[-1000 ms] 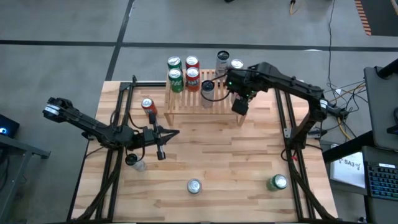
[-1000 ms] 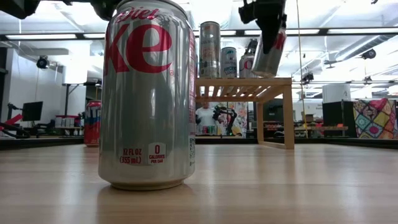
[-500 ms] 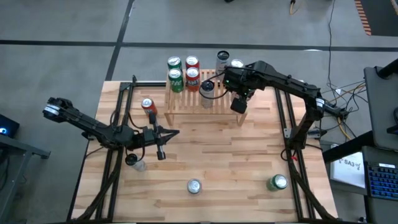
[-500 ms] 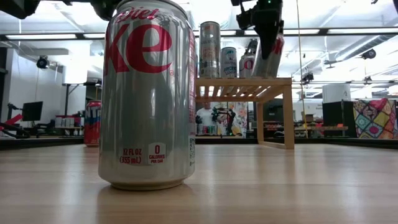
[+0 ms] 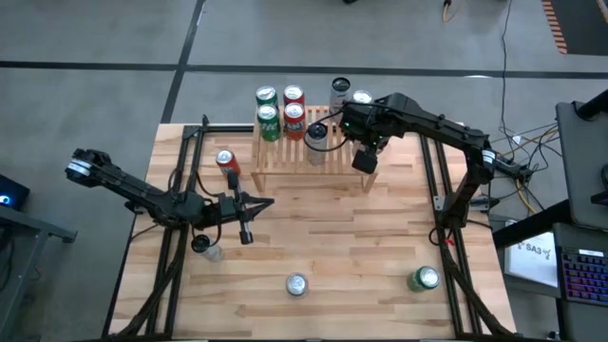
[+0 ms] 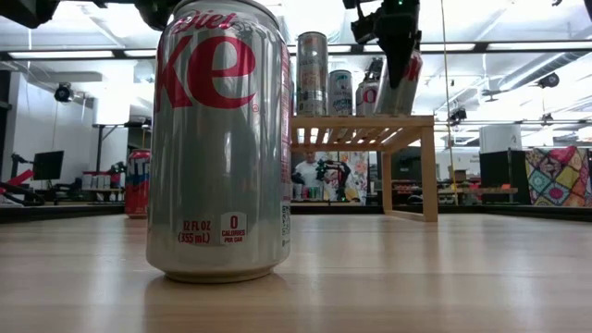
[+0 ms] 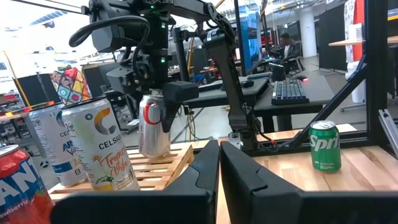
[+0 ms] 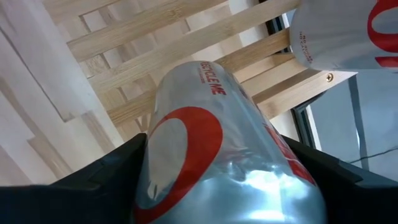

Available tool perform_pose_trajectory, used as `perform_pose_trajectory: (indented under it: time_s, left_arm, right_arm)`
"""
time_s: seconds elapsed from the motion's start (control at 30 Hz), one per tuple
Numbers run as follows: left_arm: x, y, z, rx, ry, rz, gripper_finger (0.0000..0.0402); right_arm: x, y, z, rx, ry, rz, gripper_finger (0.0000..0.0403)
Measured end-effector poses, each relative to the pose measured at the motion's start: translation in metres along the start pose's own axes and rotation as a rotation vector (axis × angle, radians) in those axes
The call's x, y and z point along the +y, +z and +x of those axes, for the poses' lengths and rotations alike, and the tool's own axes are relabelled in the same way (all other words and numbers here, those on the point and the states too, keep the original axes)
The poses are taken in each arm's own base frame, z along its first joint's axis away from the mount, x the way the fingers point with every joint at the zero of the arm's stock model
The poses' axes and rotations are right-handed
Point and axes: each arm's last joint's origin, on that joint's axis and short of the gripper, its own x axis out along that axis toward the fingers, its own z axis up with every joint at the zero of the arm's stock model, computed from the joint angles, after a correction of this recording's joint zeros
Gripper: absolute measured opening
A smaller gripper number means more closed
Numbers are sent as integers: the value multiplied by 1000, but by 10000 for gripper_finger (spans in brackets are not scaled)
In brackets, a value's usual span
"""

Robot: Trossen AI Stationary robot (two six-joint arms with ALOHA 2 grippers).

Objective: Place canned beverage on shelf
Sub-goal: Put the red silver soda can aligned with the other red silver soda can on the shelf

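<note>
A silver can with a red logo [image 8: 205, 124] stands at the right end of the light-wood slatted shelf [image 5: 285, 157], with my right gripper [image 8: 211, 162] opening around it from above. The left wrist view shows the same can [image 7: 152, 134] on the slats. Several other cans [image 5: 282, 114] stand on the shelf's left part, and a silver one [image 5: 316, 136] stands mid-shelf. My left gripper [image 5: 249, 228] hovers shut and level over the table's left middle, holding nothing. My right gripper has the can's side wall [image 8: 163, 146] between its two fingers, one on each side, on the can's upper part. The fingers come steeply from above, slanting from the table's right. The can is nearly upright, its bottom [image 7: 153, 153] on the shelf's slats.
Two more cans [image 5: 350, 94] stand on the shelf's back right part. A red can [image 5: 226, 161] stands on the table left of the shelf. Near the front edge stand a silver can [image 5: 297, 283] and a green can [image 5: 425, 278]. The middle of the table is bare wood.
My right gripper has gone a little down and toward the table's left with the can. The can was tilted above the shelf's right end; its bottom now meets the slats and it stands straighter. For the last half second it has kept still.
</note>
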Motion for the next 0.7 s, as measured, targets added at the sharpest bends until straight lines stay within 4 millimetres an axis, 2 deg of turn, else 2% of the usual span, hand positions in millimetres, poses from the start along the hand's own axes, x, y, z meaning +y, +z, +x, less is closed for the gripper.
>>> perform_pose_trajectory:
  time_s: [0.2,0.7]
  left_arm:
    - [0,0,0,0,0,0,0]
    - [0,0,0,0,0,0,0]
  right_arm:
    - [0,1,0,-9,0,-11,328]
    - [0,4,0,-38,5,-20,334]
